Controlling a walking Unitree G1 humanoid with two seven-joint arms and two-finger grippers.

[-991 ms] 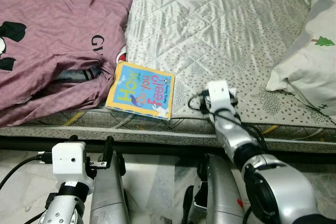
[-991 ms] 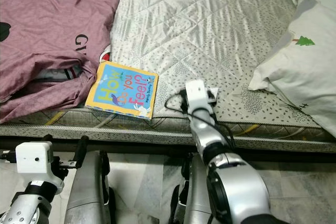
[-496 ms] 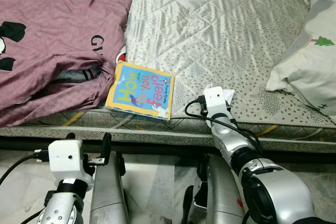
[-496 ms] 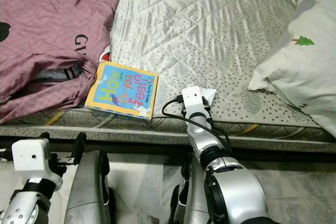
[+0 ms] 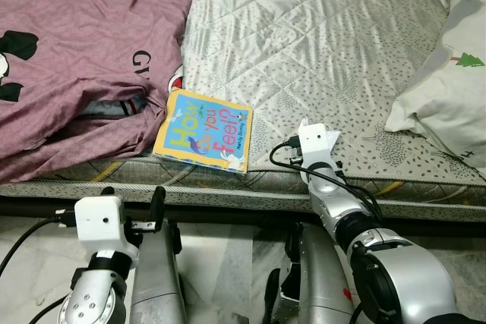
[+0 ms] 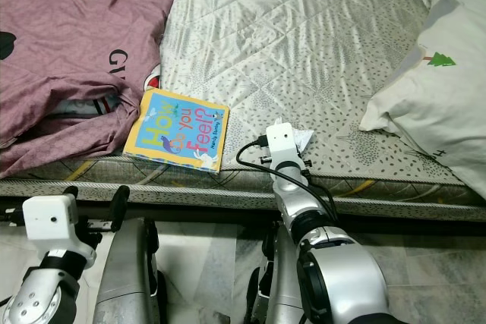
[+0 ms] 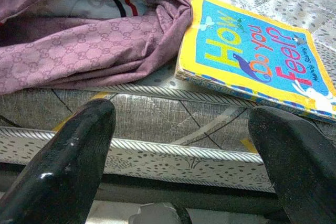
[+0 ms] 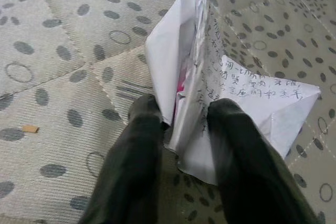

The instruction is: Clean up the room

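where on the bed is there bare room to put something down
The widest bare stretch of mattress lies between the maroon sheet and the pillow. It is crowded at the near edge: book, right gripper on the wrapper.

Both arms are silver metal tubes with black joints, each wrist topped by a white camera box (image 5: 99,218) (one small dark lens hole). Black cables (image 5: 323,178) loop from the boxes. The fingers (image 7: 68,166) are long, glossy black.
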